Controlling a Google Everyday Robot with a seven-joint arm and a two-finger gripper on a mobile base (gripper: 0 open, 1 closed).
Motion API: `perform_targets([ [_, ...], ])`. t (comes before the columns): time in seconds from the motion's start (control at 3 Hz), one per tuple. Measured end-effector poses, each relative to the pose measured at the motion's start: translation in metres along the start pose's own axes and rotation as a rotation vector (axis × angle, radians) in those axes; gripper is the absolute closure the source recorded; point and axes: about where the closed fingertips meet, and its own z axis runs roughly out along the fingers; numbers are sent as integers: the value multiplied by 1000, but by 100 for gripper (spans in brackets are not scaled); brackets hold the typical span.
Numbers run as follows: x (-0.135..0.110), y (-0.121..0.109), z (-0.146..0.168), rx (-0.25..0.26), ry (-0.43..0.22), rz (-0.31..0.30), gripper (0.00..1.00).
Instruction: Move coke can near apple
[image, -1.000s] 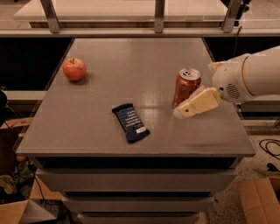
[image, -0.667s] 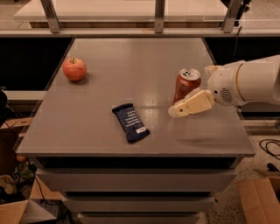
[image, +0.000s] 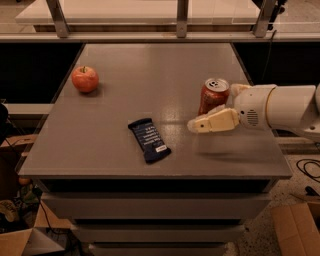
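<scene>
The coke can (image: 213, 95), orange-red with a silver top, stands upright on the right side of the grey table (image: 150, 75). The red apple (image: 85, 79) sits at the table's far left. My gripper (image: 209, 115) reaches in from the right at can height, and it is open. Its near cream finger (image: 215, 121) lies just in front of the can and points left. A bit of the other finger (image: 236, 89) shows behind the can, so the can stands between them. The can rests on the table.
A flat dark-blue snack bar wrapper (image: 148, 139) lies near the table's front middle, between can and apple. A rail with metal posts (image: 182, 15) runs along the back. Cardboard boxes (image: 297, 227) and cables lie on the floor.
My gripper has slid a little to the left, so its near finger reaches further past the can's front. The can, the apple and the wrapper have not moved.
</scene>
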Motion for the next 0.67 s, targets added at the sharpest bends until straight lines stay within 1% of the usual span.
perform_targets([
  [0.33, -1, -2, 5, -13, -54, 37, 18],
  [0.67, -4, -2, 8, -31, -80, 50, 39],
])
